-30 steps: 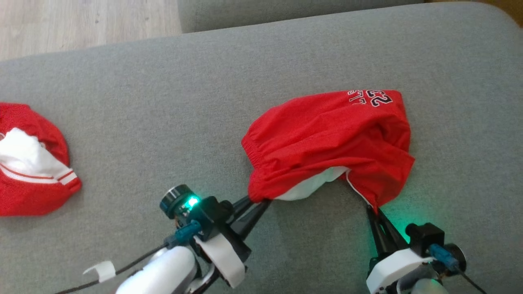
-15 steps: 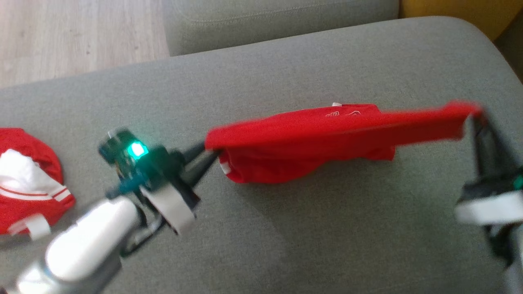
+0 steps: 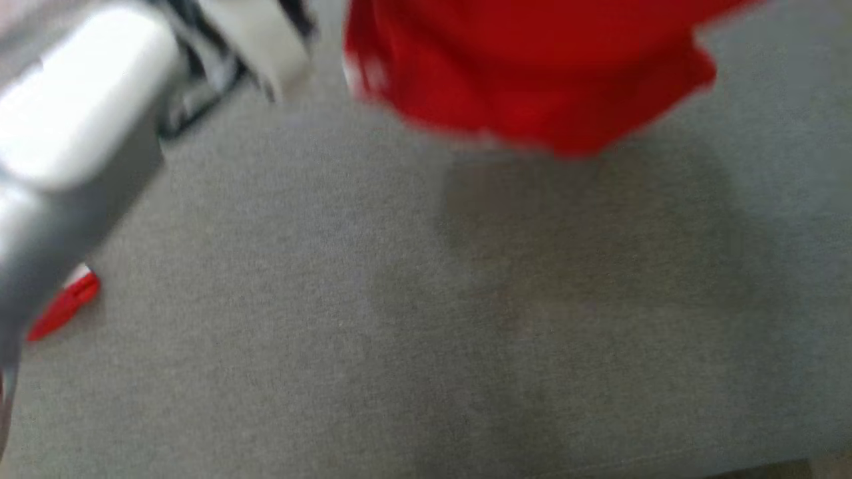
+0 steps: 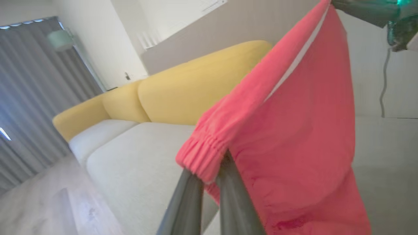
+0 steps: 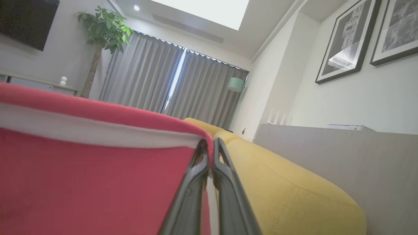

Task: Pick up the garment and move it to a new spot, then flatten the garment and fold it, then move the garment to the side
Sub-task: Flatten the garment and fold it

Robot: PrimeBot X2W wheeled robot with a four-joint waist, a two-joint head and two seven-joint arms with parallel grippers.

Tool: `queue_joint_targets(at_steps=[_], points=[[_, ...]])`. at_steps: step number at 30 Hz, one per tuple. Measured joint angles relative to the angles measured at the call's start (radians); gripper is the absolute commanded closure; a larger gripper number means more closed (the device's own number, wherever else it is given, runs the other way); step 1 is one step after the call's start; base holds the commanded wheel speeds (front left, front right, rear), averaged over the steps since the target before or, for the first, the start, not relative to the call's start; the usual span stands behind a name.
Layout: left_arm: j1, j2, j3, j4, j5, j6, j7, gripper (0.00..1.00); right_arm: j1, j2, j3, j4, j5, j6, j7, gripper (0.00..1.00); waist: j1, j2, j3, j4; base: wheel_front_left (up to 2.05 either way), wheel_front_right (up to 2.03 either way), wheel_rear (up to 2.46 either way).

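The garment (image 3: 532,73) is a pair of red shorts with white trim, hanging in the air above the grey cushion (image 3: 426,319) and stretched between both arms. My left gripper (image 4: 209,174) is shut on its gathered elastic waistband, and the red cloth (image 4: 294,140) drapes down to the right of its fingers. My right gripper (image 5: 210,143) is shut on the garment's red edge with the white stripe (image 5: 91,133). In the blurred head view my pale left forearm (image 3: 73,126) crosses the upper left.
A second red and white piece of clothing (image 3: 66,303) peeks out at the left of the cushion. A yellow sofa back (image 5: 294,192) and a pale seat (image 4: 137,153) lie beyond. A plant (image 5: 101,29), curtains and framed pictures line the walls.
Both arms have lifted the garment off the cushion and pulled it apart sideways, so it now hangs stretched in the air. The head view has shifted and blurred.
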Motion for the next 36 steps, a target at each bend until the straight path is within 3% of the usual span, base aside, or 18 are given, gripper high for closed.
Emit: queue_joint_targets(at_steps=[6,12,16,17,20,28,36], points=[[-0.165,-0.102,0.028,0.258,0.055,0.000,-0.184,1.00,-0.237,-0.007,0.023,0.131,-0.020,0.000,-0.048,1.00,0.0001,0.0000,0.061,0.027,0.00,0.00,0.00],[-0.150,-0.141,-0.036,0.324,0.024,0.000,-0.259,1.00,-0.233,-0.041,0.024,0.084,-0.023,0.000,-0.052,1.00,-0.0004,0.0000,0.063,0.056,0.00,0.00,0.00],[-0.023,-0.136,-0.150,0.316,-0.009,0.000,-0.272,1.00,-0.057,-0.042,0.024,0.057,0.015,0.000,-0.052,1.00,-0.0003,0.0000,0.067,0.066,0.00,0.00,0.00],[0.076,-0.135,-0.212,0.308,-0.032,0.000,-0.271,1.00,0.074,-0.028,0.016,0.056,0.039,0.000,-0.051,1.00,-0.0003,0.0000,0.065,0.068,0.00,0.00,0.00],[0.220,-0.133,-0.261,0.283,-0.048,0.000,-0.262,1.00,0.260,-0.004,-0.012,0.053,0.071,0.000,-0.051,1.00,-0.0003,0.0000,0.057,0.069,0.00,0.00,0.00],[0.542,-0.131,-0.272,0.183,0.033,0.014,-0.188,1.00,0.657,0.018,-0.110,-0.053,0.135,0.002,-0.025,1.00,-0.0005,0.0000,-0.018,0.056,0.00,0.00,0.00],[0.764,-0.044,-0.275,-0.090,0.023,0.100,-0.052,1.00,0.934,0.059,-0.228,-0.297,0.133,0.005,0.092,1.00,-0.0007,0.0001,-0.089,0.033,0.00,0.00,0.00]])
